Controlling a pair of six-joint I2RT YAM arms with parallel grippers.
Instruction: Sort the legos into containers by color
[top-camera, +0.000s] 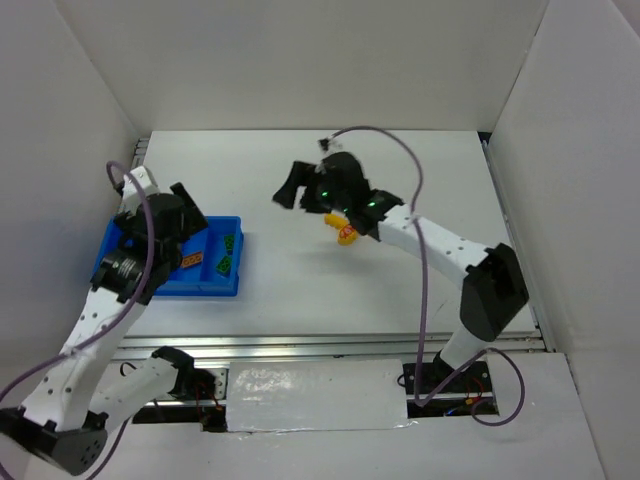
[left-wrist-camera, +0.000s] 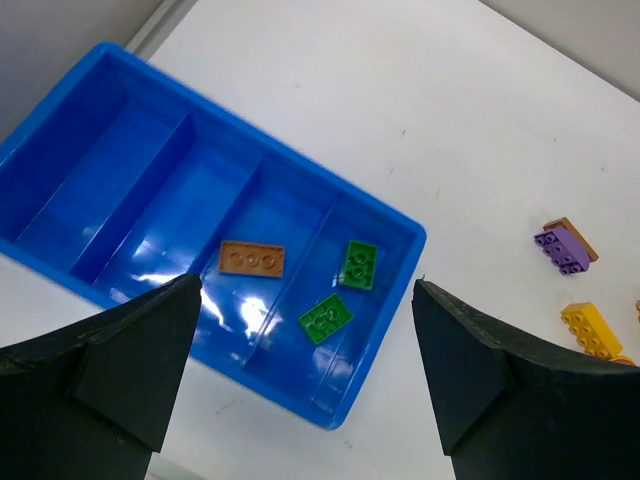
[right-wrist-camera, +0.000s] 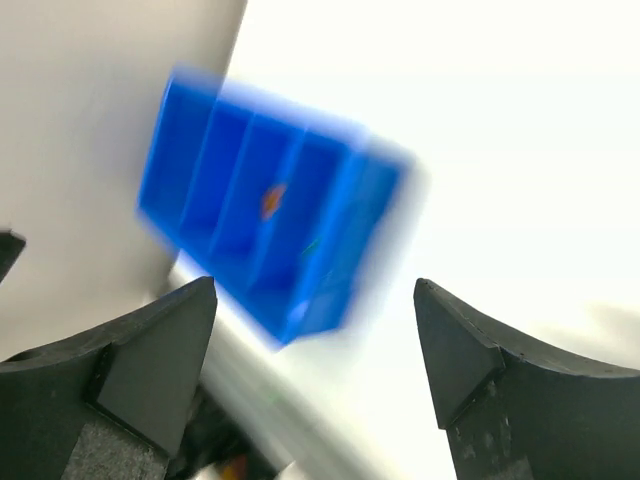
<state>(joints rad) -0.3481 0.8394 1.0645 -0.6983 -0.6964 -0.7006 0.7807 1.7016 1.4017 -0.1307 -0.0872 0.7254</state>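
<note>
The tray (left-wrist-camera: 110, 190) is bright blue, the table (left-wrist-camera: 400, 100) white. There are an orange lego (left-wrist-camera: 252, 259), green legos (left-wrist-camera: 357, 265), a purple lego (left-wrist-camera: 562, 248), a yellow lego (left-wrist-camera: 590, 330).

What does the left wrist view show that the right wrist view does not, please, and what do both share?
Only the left wrist view: a purple-and-orange brick and a yellow brick loose on the table, and two green bricks seen sharply in the end compartment. Only the right wrist view: a dark blurred patch past the table edge, unidentifiable. Both: the blue tray with dividers, an orange brick inside, and open, empty jaws.
</note>
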